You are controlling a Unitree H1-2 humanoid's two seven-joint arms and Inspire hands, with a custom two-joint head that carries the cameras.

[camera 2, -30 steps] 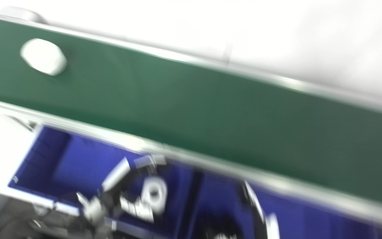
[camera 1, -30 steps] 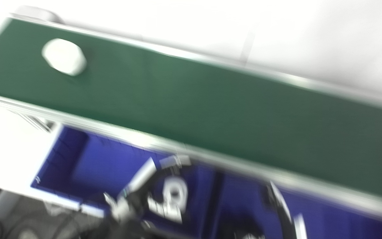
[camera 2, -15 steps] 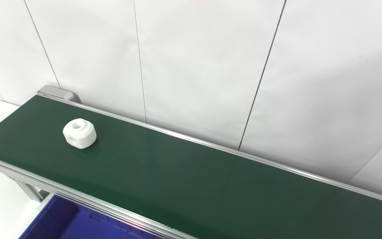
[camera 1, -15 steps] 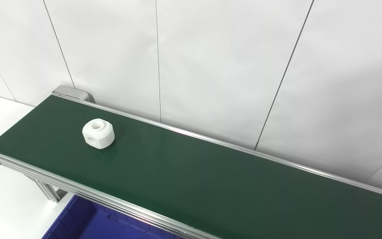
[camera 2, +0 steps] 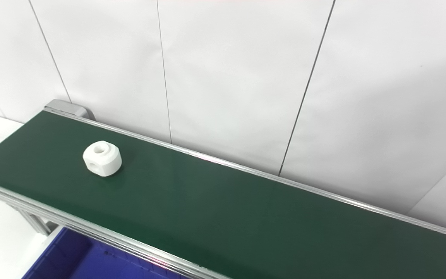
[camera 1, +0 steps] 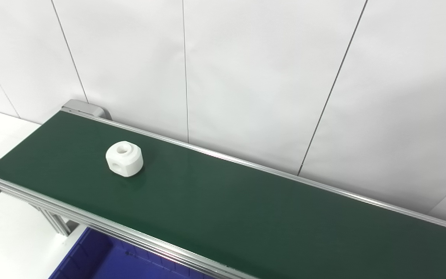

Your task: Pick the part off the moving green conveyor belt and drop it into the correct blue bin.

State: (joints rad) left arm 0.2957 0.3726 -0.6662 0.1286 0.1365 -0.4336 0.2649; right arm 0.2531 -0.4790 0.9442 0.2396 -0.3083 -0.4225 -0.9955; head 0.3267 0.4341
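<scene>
Neither hand is in frame, so I can't tell if they're open, closed or holding anything.

The part (camera 1: 124, 159) is a white chunky block with bevelled corners, a round bore in its top face and another hole in the near-left side. It sits flat on the green conveyor belt (camera 1: 246, 209), toward the left end, about mid-width, clear of both rails.

Step in hand, my read: track and intercept, pick not yet started. To do it well:
- Lead the part. Set the hand down-belt of it and let it arrive rather than chasing.
- Come from above, fingers wide, and close across two opposite flat sides. Bevels will likely squirt it out if pinched on a corner.
- Lift straight up before swinging over the near rail (camera 1: 138, 236), so it doesn't clip the aluminium edge.
- Bin choice can't be settled from here: only a corner of one blue bin (camera 1: 91, 259) shows, below the near rail at bottom left. Contents not visible.

Surface: belt is matte dark green, plain, nothing else on it. It runs diagonally from the far left to the near right, with aluminium side rails and a grey end cap (camera 1: 85, 108) at the far-left end.

Room: white panelled wall (camera 1: 269, 77) with thin dark seams close behind the belt. White surface at left. Lighting is even and the view is sharp.
</scene>
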